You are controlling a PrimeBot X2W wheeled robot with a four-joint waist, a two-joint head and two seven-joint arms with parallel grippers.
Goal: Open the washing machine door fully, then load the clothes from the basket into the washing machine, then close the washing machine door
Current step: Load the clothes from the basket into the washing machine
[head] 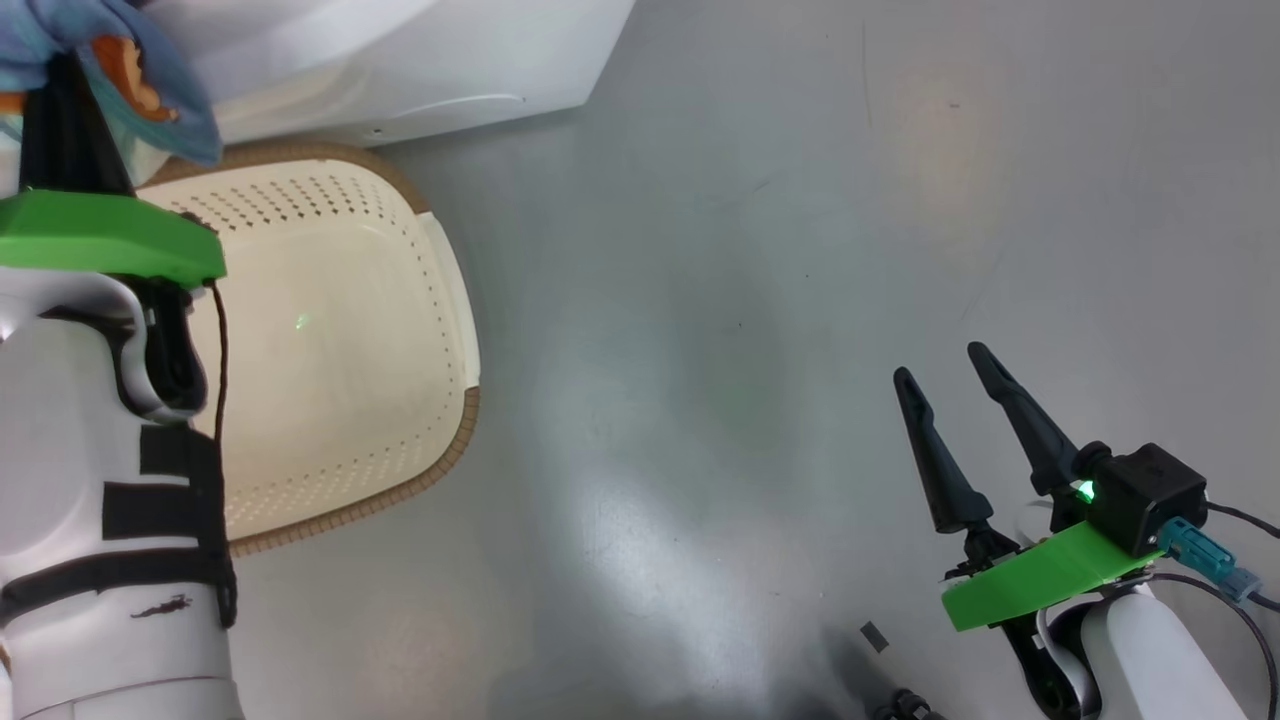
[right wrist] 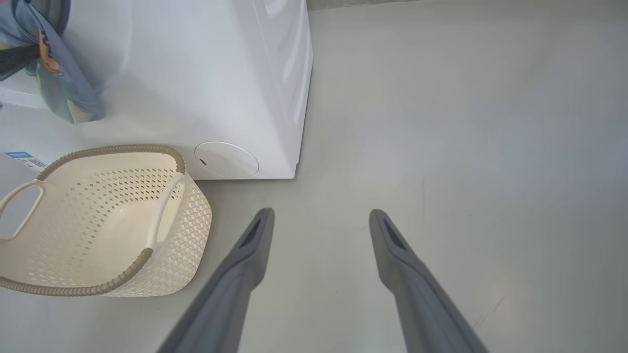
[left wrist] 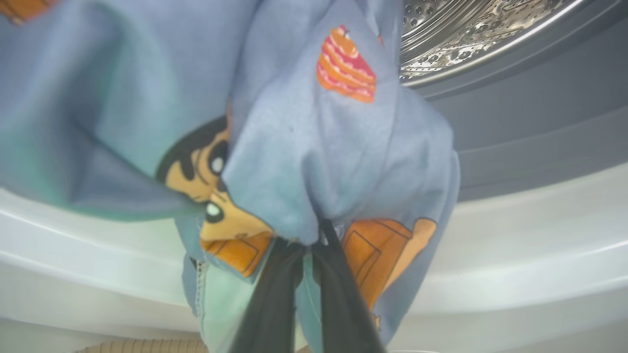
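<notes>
I note the clothes (left wrist: 314, 147) mid-frame in the left wrist view, clamped in my left gripper (left wrist: 309, 243), the bundle's long axis running top to bottom. The drum (left wrist: 466, 34) lies beyond, upper right. My right gripper (head: 940, 362), fingers apart and empty, sits lower right in the head view.

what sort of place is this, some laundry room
Probably a laundry area, perhaps a test setup: a white front-loading washing machine on a bare grey floor, an empty perforated basket near it, and clothes hanging before its steel drum.
</notes>
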